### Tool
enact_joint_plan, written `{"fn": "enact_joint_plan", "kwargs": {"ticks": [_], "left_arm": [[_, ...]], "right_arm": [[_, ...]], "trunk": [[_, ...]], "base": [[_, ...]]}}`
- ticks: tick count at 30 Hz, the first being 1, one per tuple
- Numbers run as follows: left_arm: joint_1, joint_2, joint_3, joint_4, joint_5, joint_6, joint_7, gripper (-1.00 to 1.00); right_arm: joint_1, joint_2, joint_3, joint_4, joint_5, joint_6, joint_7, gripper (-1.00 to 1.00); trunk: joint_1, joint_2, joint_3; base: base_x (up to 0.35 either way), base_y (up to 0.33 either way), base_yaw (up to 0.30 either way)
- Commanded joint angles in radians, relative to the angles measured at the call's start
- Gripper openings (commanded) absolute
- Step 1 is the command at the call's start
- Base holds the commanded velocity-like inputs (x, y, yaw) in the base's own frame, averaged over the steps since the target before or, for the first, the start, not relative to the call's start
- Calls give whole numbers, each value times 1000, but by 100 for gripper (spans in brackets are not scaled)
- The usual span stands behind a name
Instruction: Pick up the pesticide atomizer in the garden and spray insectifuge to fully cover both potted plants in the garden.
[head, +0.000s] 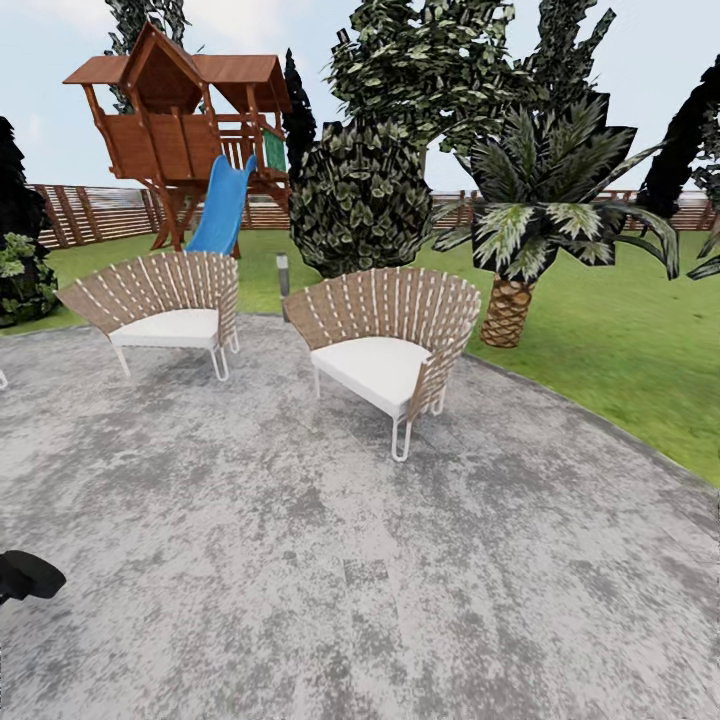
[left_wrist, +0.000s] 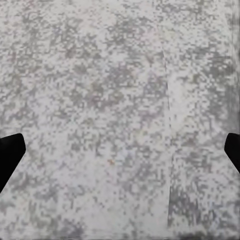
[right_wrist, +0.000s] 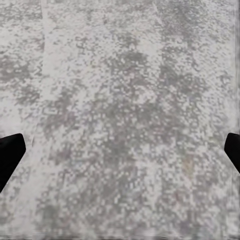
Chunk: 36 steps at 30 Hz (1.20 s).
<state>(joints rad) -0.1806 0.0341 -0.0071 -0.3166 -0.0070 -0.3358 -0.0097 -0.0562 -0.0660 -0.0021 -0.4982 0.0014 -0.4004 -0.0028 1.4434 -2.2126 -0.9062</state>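
Both grippers, the left one (left_wrist: 120, 150) and the right one (right_wrist: 120, 150), are wide open and hold nothing above grey paving (head: 300, 580). No spray bottle here. The robot could bump the chair (head: 385, 350) in the middle, straight ahead.

Mottled grey stone patio (head: 350, 560) underfoot with two wicker fan-back chairs, one at 11 o'clock (head: 160, 305) and one at 12 (head: 385, 345), green lawn (head: 620, 350) off at 2, a palm (head: 535, 215) there too, and a wooden playhouse with a blue slide (head: 222, 205) by the slat fence (head: 90, 212).
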Motion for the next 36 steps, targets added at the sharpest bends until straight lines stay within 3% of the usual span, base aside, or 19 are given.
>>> {"fn": "enact_joint_plan", "kwargs": {"ticks": [1,21,36], "left_arm": [[0,0,-1,1,-1,-3,-1,100],[0,0,-1,1,-1,-3,-1,100],[0,0,-1,1,-1,-3,-1,100]], "right_arm": [[-1,0,2,2,1,-3,0,100],[-1,-5,-2,-4,-1,-3,0,100],[-1,-5,-2,0,-1,-3,0,100]], "trunk": [[-1,0,-1],[-1,0,-1],[-1,0,-1]], "base": [[-236,-178,0],[-249,-188,-4],[-250,-188,-271]]}}
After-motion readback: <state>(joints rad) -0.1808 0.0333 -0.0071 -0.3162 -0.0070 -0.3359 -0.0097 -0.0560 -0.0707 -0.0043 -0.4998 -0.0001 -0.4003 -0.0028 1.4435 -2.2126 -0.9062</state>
